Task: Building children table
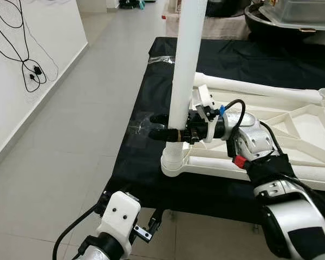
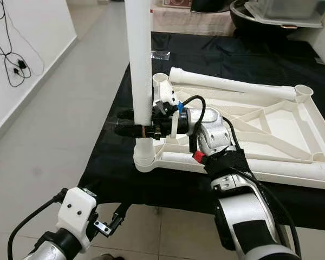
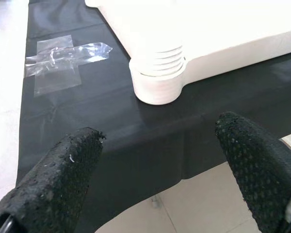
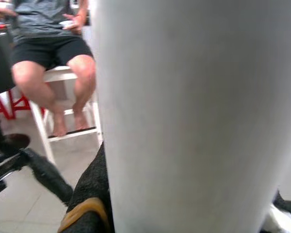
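White plastic makes up the upside-down tabletop [image 2: 244,122] we see lying on the black-covered table [image 1: 151,168]. A white leg [image 1: 184,70] stands upright in the near corner socket [image 1: 173,162] of that tabletop, at the table's front edge. Our right end effector [image 1: 165,127] is clamped around the leg just above the socket, fingers reaching across it. A second leg [image 2: 233,85] lies flat along the far side of the tabletop. Our left end effector [image 3: 160,165] hovers at the table's front edge, fingers spread wide and holding nothing. Clear tape [image 3: 63,56] sticks to the cloth near the socket. A seated person [image 4: 53,43] appears in the right wrist view.
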Controlling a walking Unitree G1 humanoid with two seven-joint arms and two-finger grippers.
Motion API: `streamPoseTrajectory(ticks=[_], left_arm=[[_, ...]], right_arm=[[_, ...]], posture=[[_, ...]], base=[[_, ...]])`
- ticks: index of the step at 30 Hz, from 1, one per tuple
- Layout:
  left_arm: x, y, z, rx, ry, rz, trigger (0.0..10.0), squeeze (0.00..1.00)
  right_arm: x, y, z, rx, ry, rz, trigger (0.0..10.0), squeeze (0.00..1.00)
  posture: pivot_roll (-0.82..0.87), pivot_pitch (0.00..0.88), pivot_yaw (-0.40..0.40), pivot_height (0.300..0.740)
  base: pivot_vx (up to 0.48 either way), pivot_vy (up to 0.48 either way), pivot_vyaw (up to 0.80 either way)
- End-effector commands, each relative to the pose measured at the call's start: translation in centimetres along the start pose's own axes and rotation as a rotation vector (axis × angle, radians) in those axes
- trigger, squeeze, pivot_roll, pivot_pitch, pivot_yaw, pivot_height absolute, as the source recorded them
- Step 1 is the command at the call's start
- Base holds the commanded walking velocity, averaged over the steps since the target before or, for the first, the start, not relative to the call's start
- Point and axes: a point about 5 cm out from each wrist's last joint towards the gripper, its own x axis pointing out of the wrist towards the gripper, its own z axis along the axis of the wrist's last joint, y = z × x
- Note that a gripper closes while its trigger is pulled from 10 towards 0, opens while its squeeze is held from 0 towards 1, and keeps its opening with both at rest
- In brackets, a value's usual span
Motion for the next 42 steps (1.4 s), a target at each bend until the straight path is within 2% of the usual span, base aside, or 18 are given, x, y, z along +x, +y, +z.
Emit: streamPoseTrajectory(ticks=[1,3,7,10,19,20,21,24,28,34,36,37,38,42], left_arm=[[-0.1,-0.1,-0.5,-0.002,0.024,-0.008,10.0,0.0],[-0.1,-0.1,-0.6,-0.001,0.023,-0.011,10.0,0.0],[0.0,-0.1,-0.5,0.0,0.022,-0.014,10.0,0.0],[0.1,0.0,-0.5,0.001,0.021,-0.016,10.0,0.0],[0.1,0.1,-0.5,0.0,0.02,-0.01,10.0,0.0],[0.1,0.1,-0.5,0.002,0.019,-0.011,10.0,0.0],[0.1,0.1,-0.5,0.002,0.019,-0.011,10.0,0.0],[0.2,0.2,-0.4,0.005,0.016,-0.01,10.0,0.0],[0.2,0.2,-0.4,0.006,0.013,-0.008,10.0,0.0],[0.4,0.4,-0.3,0.009,0.009,-0.004,10.0,0.0],[0.4,0.6,-0.3,0.012,0.006,-0.001,10.0,0.0],[0.4,0.6,-0.3,0.012,0.006,-0.001,10.0,0.0],[0.5,0.7,-0.2,0.016,0.003,0.002,10.0,0.0],[0.6,1.0,-0.1,0.02,-0.002,0.011,10.0,0.0]], right_arm=[[-0.2,0.3,-2.0,0.06,0.059,-0.07,10.0,0.0],[-0.4,0.6,-2.0,0.051,0.047,-0.118,10.0,0.0],[-0.5,1.0,-2.2,0.055,0.047,-0.138,10.0,0.0],[-0.6,1.2,-2.4,0.063,0.04,-0.222,10.0,0.0],[0.1,1.7,-2.7,0.064,0.052,-0.36,10.0,0.0],[0.3,1.5,-2.8,0.066,0.065,-0.428,10.0,0.0],[0.3,1.5,-2.8,0.066,0.065,-0.428,10.0,0.0],[0.8,1.3,-3.0,0.095,0.078,-0.576,10.0,0.0],[0.9,1.5,-3.1,0.112,0.071,-0.625,10.0,0.0],[1.3,2.6,-3.5,0.109,0.09,-0.685,10.0,0.0],[1.0,2.5,-4.0,0.109,0.13,-0.817,10.0,0.0],[1.0,2.5,-4.0,0.109,0.13,-0.817,10.0,0.0],[0.6,2.2,-4.2,0.121,0.153,-0.925,10.0,0.0],[0.4,1.9,-4.1,0.117,0.183,-1.021,10.0,0.0]], posture=[[0.15,0.148,-0.018,0.74],[0.15,0.151,-0.011,0.74],[0.15,0.155,-0.012,0.74],[0.14,0.156,-0.01,0.74],[0.14,0.158,-0.006,0.74],[0.14,0.16,-0.008,0.74],[0.14,0.16,-0.008,0.74],[0.14,0.16,-0.007,0.74],[0.14,0.161,-0.008,0.74],[0.13,0.164,-0.005,0.74],[0.13,0.166,-0.009,0.74],[0.13,0.166,-0.009,0.74],[0.13,0.167,-0.009,0.74],[0.13,0.168,-0.009,0.74]], base=[[0.0,0.0,0.0],[0.0,0.0,0.0],[0.0,0.0,0.0],[0.0,0.0,0.0],[0.0,0.0,0.0],[0.0,0.0,0.0],[0.0,0.0,0.0],[0.0,0.0,0.0],[0.0,0.0,0.0],[0.0,0.0,0.0],[0.0,0.0,0.0],[0.0,0.0,0.0],[0.0,0.0,0.0],[0.0,0.0,0.0]])
